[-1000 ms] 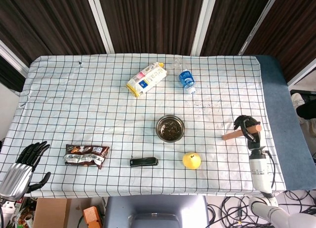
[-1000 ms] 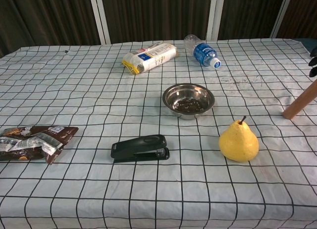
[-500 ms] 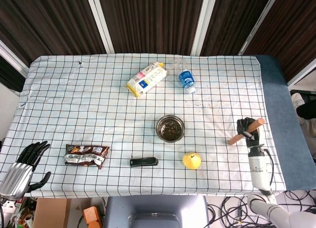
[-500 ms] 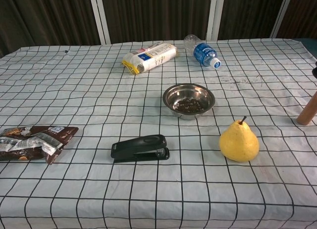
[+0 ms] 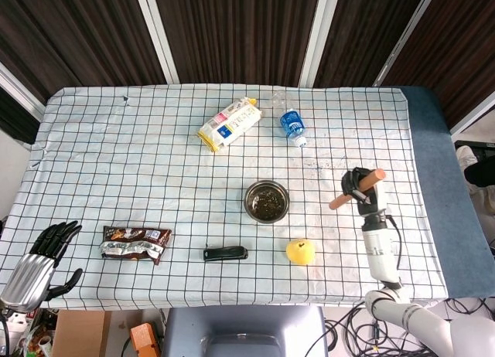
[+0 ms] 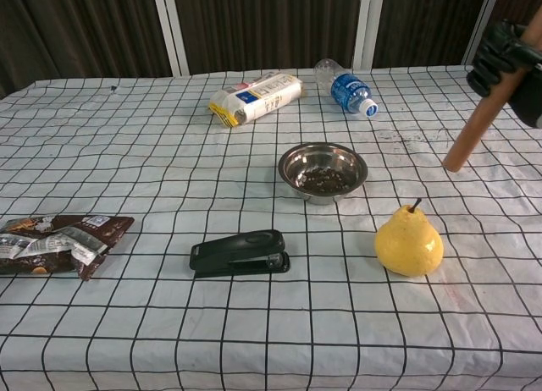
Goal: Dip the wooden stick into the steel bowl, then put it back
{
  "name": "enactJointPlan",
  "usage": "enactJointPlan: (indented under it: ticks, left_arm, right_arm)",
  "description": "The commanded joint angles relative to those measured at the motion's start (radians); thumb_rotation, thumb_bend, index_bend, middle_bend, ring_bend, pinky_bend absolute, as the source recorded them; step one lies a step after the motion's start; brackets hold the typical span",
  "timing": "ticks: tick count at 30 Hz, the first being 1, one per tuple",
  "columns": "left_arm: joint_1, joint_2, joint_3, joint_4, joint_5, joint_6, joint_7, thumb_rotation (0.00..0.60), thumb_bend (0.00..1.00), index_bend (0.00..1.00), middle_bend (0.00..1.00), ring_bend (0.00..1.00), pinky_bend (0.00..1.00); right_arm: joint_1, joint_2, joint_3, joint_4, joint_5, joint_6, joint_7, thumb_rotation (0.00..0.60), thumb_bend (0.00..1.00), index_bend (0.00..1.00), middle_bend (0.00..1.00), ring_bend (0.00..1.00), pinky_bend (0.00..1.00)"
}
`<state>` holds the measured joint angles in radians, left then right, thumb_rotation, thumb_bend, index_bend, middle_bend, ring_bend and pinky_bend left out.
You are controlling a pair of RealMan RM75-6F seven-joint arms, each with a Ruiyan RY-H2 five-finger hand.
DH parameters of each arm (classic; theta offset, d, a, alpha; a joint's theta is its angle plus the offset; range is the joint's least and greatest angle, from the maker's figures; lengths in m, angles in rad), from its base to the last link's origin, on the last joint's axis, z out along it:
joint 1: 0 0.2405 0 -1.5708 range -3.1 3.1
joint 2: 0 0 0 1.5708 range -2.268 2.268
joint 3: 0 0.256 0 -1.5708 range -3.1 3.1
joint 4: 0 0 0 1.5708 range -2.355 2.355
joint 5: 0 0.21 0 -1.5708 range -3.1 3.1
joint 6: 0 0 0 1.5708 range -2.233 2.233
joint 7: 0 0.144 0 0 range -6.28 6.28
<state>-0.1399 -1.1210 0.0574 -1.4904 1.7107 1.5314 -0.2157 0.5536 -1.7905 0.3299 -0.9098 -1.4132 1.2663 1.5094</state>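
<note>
Only the head view shows the left hand (image 5: 35,266), which hangs off the desk's near-left corner with fingers loosely spread and nothing in them; the chest view misses it altogether. The chest view cuts the right hand (image 6: 506,65) at its edge, while the head view shows all of it (image 5: 362,188), its fingers wrapped around the wooden stick (image 5: 356,188).

The stick is off the desk (image 5: 116,164), to the right of the steel bowl (image 5: 267,201) and apart from it. Its long axis slants: in the chest view the free lower end (image 6: 464,143) points down and left toward the bowl (image 6: 323,171), the upper end rising right through the hand.

The bowl has dark bits lying in it. A yellow pear (image 6: 409,241) stands just near-right of the bowl, below the stick's lower end. A black stapler (image 6: 240,253) lies near-left of the bowl, a brown snack packet (image 6: 58,241) far to its left. Behind the bowl lie a white-and-yellow bag (image 6: 255,97) and a plastic bottle (image 6: 345,89) on its side.
</note>
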Motion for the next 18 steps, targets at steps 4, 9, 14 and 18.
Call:
enactJointPlan:
  ticks: [4, 9, 14, 18]
  left_arm:
    - [-0.005, 0.002, -0.006, 0.008, -0.014, -0.007, -0.019, 0.6, 0.37, 0.0, 0.05, 0.01, 0.09]
    - [-0.011, 0.006, -0.01, 0.018, -0.028, -0.022, -0.042, 0.6, 0.37, 0.0, 0.05, 0.01, 0.09]
    - [-0.013, 0.008, -0.011, 0.02, -0.032, -0.025, -0.05, 0.6, 0.37, 0.0, 0.05, 0.01, 0.09]
    - [-0.012, 0.012, -0.012, 0.024, -0.037, -0.024, -0.066, 0.6, 0.37, 0.0, 0.05, 0.01, 0.09]
  right_arm:
    - [0.189, -0.11, 0.108, -0.077, 0.071, -0.134, -0.177, 0.6, 0.55, 1.0, 1.0, 0.97, 0.99]
    - [0.268, -0.169, 0.146, -0.073, 0.098, -0.167, -0.267, 0.6, 0.55, 1.0, 1.0, 0.97, 0.99]
    - [0.289, -0.186, 0.15, -0.075, 0.098, -0.169, -0.296, 0.6, 0.55, 1.0, 1.0, 0.97, 0.99]
    - [0.316, -0.231, 0.126, -0.038, 0.088, -0.18, -0.342, 0.6, 0.55, 1.0, 1.0, 0.97, 0.99]
